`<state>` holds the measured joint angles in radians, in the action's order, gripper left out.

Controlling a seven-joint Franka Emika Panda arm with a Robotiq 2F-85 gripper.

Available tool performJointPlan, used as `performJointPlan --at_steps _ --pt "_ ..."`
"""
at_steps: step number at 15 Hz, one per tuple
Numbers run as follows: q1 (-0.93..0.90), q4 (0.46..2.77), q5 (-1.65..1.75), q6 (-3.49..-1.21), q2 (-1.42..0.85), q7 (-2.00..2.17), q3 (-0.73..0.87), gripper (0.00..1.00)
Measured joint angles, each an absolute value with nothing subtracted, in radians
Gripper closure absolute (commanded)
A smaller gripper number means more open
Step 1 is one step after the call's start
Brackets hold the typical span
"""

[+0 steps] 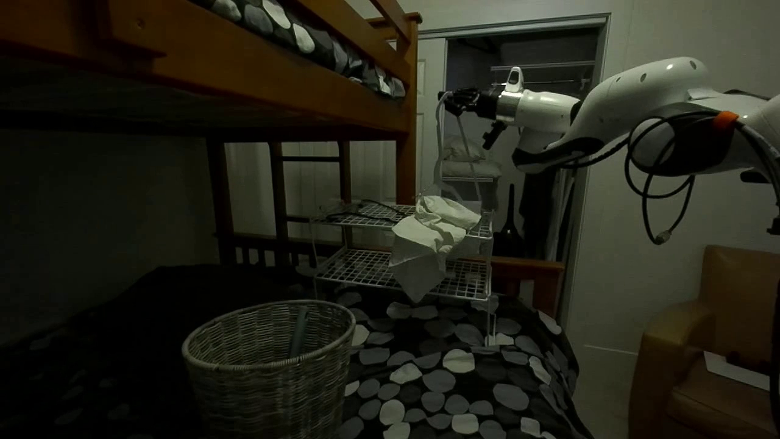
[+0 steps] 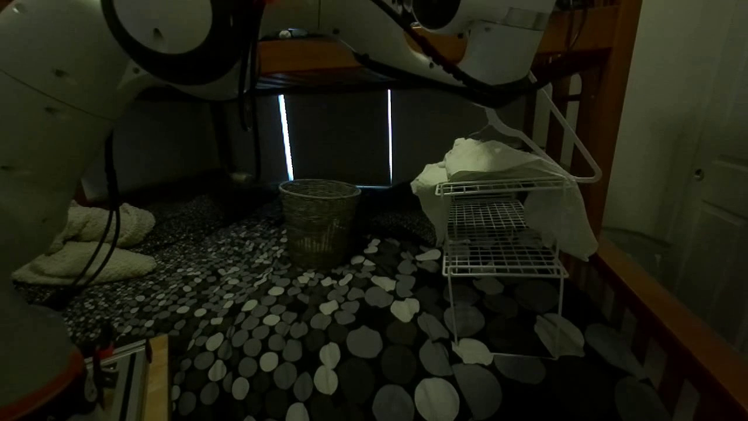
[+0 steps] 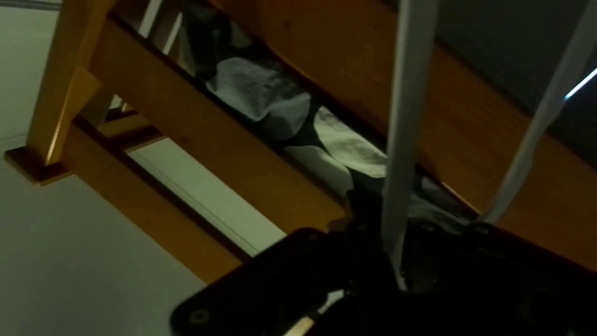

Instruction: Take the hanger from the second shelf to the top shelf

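My black two-finger gripper (image 1: pixel 451 102) clamps the white plastic hanger (image 3: pixel 410 93); it dangles near the white wire top shelf (image 2: pixel 502 187).

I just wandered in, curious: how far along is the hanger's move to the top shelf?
Done: the hanger is up above the second shelf. In hand: the end effector grips it, lower end near the top shelf. Left: probably settling it there and letting go; whether it already touches, I can't tell.

One robot arm (image 1: pixel 646 91), one end effector (image 1: pixel 450 102) and one hanger (image 3: pixel 405 126) are showing. One rack (image 2: pixel 505 273) is standing with two shelves (image 1: pixel 359 267) and one white cloth (image 1: pixel 436 231). One basket (image 1: pixel 268 390) and one chair (image 1: pixel 688 341) are showing too.
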<state>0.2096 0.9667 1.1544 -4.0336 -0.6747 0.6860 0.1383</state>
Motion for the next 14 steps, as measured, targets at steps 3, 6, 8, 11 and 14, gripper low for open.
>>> performJointPlan --at_steps 3,6,8,11,14 --pt "0.180 0.967 1.310 -4.034 -0.651 0.807 0.146 0.61" --pt "0.147 0.967 1.482 -4.039 -0.611 0.950 0.168 0.39" --pt "0.124 0.966 1.608 -4.063 -0.579 1.070 0.193 0.24" --pt "0.081 0.958 1.808 -4.115 -0.529 1.281 0.255 0.02" --pt "0.036 0.912 1.995 -4.180 -0.504 1.476 0.334 0.00"
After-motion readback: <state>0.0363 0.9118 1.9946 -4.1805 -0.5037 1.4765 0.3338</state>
